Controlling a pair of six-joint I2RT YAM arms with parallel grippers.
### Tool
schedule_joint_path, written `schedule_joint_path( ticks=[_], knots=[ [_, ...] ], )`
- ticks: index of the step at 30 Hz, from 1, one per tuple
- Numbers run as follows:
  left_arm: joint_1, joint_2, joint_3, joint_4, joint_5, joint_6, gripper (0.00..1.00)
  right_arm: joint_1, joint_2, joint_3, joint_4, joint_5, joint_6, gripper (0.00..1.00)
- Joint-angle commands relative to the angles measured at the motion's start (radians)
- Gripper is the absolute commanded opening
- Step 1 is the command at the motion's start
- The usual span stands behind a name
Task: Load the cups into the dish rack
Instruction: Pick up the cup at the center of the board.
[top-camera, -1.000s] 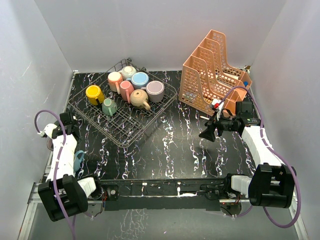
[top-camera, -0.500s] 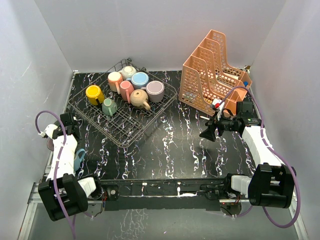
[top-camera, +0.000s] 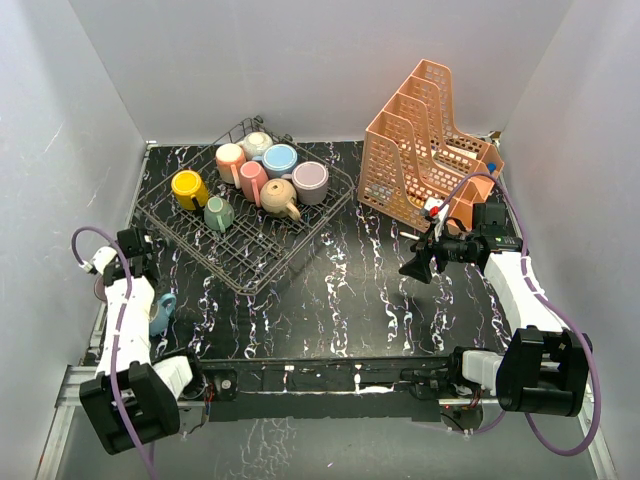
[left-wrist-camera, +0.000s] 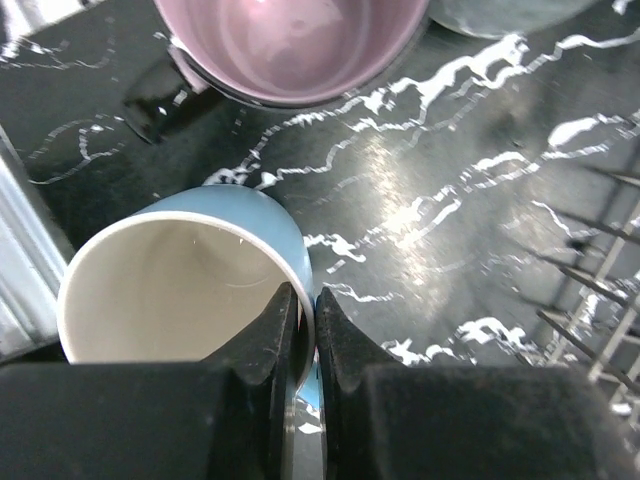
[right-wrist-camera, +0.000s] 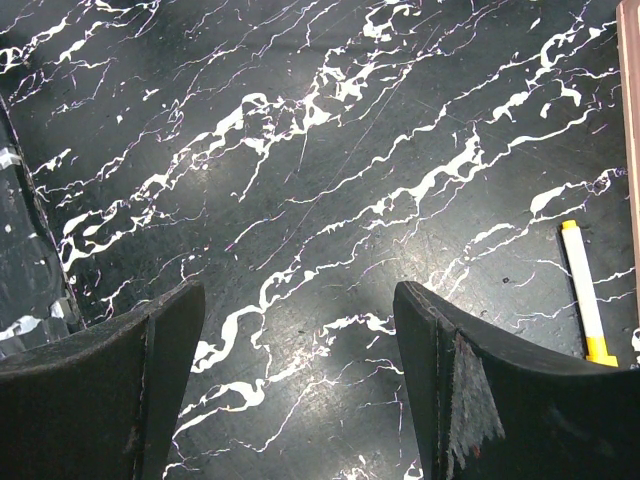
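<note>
In the left wrist view a blue cup with a cream inside stands upright on the table. My left gripper is shut on its wall, one finger inside the rim and one outside. From above, the same blue cup peeks out beside the left arm at the near left. A pink cup lies just beyond it. The dish rack at the back left holds several cups, among them a yellow cup and a lilac cup. My right gripper hangs open over bare table.
An orange perforated organizer stands at the back right. A white and yellow pen lies on the table near my right gripper. Rack tines are close to the right of the blue cup. White walls enclose the table.
My left gripper has shut on the blue cup's wall, and the left arm has shifted slightly nearer. The right arm has not moved.
</note>
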Motion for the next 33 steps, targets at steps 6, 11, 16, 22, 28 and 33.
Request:
schedule_joint_path(
  ticks=[6,11,16,22,28,33],
  knots=[
    [0.000,-0.148,0.129,-0.057,0.138,0.067,0.00,-0.007,0.008,0.003,0.015,-0.032,-0.014,0.79],
    [0.000,-0.167,0.229,-0.109,0.186,0.069,0.00,-0.007,0.013,0.005,0.004,-0.040,-0.024,0.78],
    [-0.003,-0.161,0.315,-0.107,0.270,0.103,0.00,-0.008,-0.001,0.001,-0.007,-0.051,-0.039,0.78],
    [-0.056,-0.157,0.441,-0.092,0.373,0.183,0.00,-0.007,-0.034,0.000,-0.037,-0.097,-0.074,0.78],
    [-0.113,-0.192,0.477,0.002,0.583,0.215,0.00,-0.008,-0.060,0.023,-0.085,-0.127,-0.106,0.78],
    [-0.130,-0.236,0.435,0.172,0.828,0.118,0.00,-0.008,-0.046,0.082,-0.181,-0.134,-0.160,0.78]
  ],
)
